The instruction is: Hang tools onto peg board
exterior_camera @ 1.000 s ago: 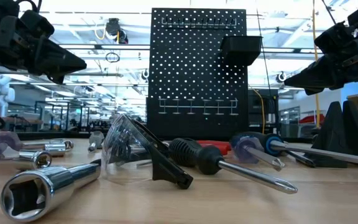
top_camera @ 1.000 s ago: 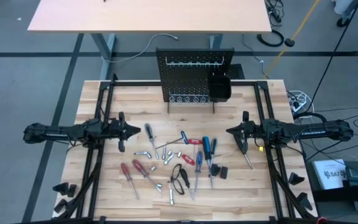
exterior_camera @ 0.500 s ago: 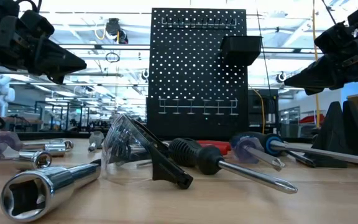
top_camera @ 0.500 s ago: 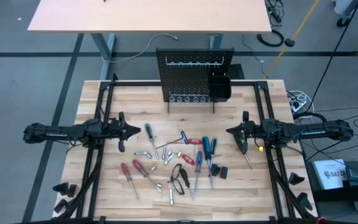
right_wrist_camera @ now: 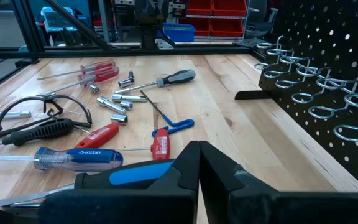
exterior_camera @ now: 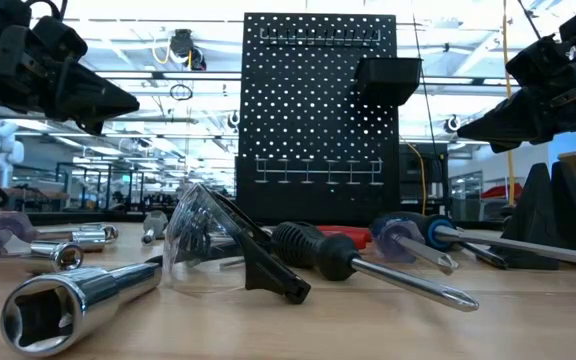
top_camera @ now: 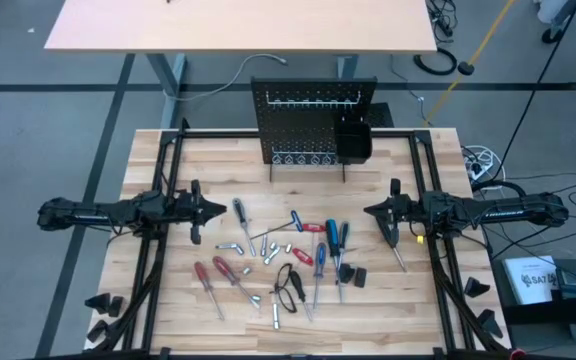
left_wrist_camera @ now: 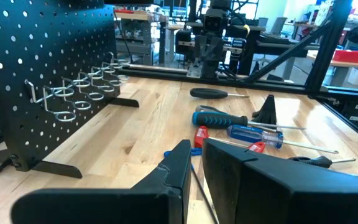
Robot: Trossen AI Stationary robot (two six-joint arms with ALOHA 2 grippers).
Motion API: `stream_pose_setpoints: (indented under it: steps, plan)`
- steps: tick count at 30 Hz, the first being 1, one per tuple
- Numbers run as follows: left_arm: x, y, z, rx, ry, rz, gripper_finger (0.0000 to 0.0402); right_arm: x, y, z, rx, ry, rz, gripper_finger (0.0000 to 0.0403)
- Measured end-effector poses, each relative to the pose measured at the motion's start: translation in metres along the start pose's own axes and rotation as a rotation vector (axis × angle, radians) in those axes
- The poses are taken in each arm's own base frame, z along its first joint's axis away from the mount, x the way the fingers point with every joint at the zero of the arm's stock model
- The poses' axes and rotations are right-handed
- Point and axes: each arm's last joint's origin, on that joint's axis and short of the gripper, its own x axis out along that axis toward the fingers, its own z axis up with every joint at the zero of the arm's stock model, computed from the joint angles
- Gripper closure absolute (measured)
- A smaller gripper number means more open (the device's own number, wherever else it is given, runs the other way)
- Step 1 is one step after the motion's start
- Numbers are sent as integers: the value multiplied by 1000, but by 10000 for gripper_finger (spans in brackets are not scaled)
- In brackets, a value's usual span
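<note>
The peg board [top_camera: 313,125] stands upright on its feet at the table's far side, with silver hooks [left_wrist_camera: 86,87] and a black bin [top_camera: 353,140] on it. The tools lie flat mid-table: red screwdrivers [top_camera: 218,275], blue screwdrivers [top_camera: 333,238], a grey-handled driver [top_camera: 239,212], sockets [top_camera: 238,247] and small red-handled pieces [right_wrist_camera: 163,142]. My left gripper [top_camera: 218,210] hovers level at the left of the pile, its fingers [left_wrist_camera: 182,155] a narrow gap apart with nothing between them. My right gripper [top_camera: 373,212] hovers at the right of the pile, shut and empty. A black-handled screwdriver [top_camera: 395,245] lies below it.
Clear safety glasses [top_camera: 288,282] lie among the tools near the front. Small black wedge blocks [top_camera: 353,273] sit beside the blue screwdrivers, and more stand at the near corners [top_camera: 103,303]. Black frame rails [top_camera: 163,160] run along both sides of the table. Bare wood lies before the peg board.
</note>
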Motion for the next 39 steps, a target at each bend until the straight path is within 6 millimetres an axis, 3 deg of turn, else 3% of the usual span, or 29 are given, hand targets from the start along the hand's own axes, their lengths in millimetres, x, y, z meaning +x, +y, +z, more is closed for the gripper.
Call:
stream_pose_setpoints:
  steps: [15, 19, 29, 32, 39]
  plan:
    - [0, 0, 1, 24, -5, 2, 353, 0, 0, 0, 0, -4, 0, 403]
    - [0, -1, 8, 38, -88, -8, 353, 0, 0, 2, 3, -24, -5, 403]
    - [-4, -1, 29, -69, -294, -17, 353, -5, 0, 30, 22, -309, -17, 403]
    - [-4, 0, 32, -79, -270, 25, 353, -7, 0, 37, 41, -392, -14, 403]
    - [-7, 3, 63, -8, -229, 62, 353, -12, 0, 64, 34, -459, -18, 403]
